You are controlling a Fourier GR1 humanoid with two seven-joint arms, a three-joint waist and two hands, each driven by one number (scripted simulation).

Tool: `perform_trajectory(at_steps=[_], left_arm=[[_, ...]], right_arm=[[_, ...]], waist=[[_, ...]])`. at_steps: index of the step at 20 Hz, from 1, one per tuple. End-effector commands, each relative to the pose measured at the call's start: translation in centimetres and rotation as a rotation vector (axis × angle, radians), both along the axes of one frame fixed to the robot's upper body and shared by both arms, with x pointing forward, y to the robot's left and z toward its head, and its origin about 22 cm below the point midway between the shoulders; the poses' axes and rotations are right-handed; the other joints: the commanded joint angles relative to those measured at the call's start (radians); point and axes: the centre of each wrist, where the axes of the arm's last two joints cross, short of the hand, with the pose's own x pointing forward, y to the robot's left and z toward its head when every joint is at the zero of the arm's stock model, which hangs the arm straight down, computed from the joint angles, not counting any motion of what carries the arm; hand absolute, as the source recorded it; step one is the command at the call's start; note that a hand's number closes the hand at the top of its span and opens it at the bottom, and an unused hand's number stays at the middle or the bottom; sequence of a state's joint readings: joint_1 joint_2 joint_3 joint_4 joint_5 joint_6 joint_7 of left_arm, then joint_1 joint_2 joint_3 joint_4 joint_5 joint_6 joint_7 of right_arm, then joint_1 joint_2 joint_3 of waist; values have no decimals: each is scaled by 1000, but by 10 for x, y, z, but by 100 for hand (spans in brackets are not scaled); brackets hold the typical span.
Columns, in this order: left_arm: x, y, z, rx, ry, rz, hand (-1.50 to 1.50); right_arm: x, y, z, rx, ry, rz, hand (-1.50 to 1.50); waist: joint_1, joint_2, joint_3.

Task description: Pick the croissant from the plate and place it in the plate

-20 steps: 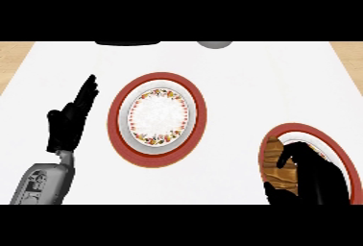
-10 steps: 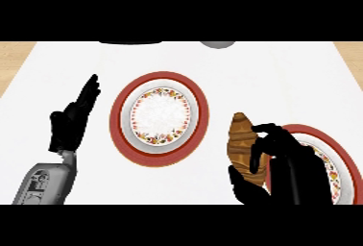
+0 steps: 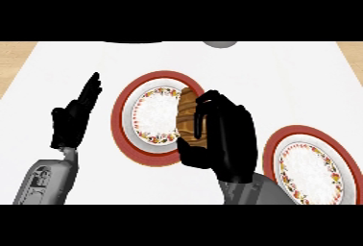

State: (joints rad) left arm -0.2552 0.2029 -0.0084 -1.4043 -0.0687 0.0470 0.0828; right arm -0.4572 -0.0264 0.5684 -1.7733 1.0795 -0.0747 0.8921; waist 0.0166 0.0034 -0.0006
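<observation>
Croissant (image 3: 187, 114) is pinched between the curled fingers and thumb of the right robot hand (image 3: 220, 139), held over the right rim of the centre plate (image 3: 127, 113), judged the target. The emptied plate (image 3: 284, 149) lies near the right edge. Left robot hand (image 3: 74, 117) is held open above the surface (image 3: 284, 77), clear of the drop zone.
</observation>
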Motion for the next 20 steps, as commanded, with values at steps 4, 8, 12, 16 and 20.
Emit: perform_trajectory(at_steps=[4,8,12,16,20], left_arm=[[17,4,23,18,-24,-22,0],[-3,-8,-2,0,-17,-21,0],[10,-17,8,17,-21,-28,0],[17,-27,12,-5,-6,-80,0],[16,-25,14,10,-29,-81,0]], right_arm=[[60,46,-13,32,44,24,150],[68,72,-21,-138,92,-22,150],[92,61,-69,-180,177,-43,150],[98,58,-80,-30,295,-94,-150],[102,56,-92,47,302,-97,-150]], waist=[[18,5,0],[30,1,0],[31,8,0],[68,19,1],[79,19,1]])
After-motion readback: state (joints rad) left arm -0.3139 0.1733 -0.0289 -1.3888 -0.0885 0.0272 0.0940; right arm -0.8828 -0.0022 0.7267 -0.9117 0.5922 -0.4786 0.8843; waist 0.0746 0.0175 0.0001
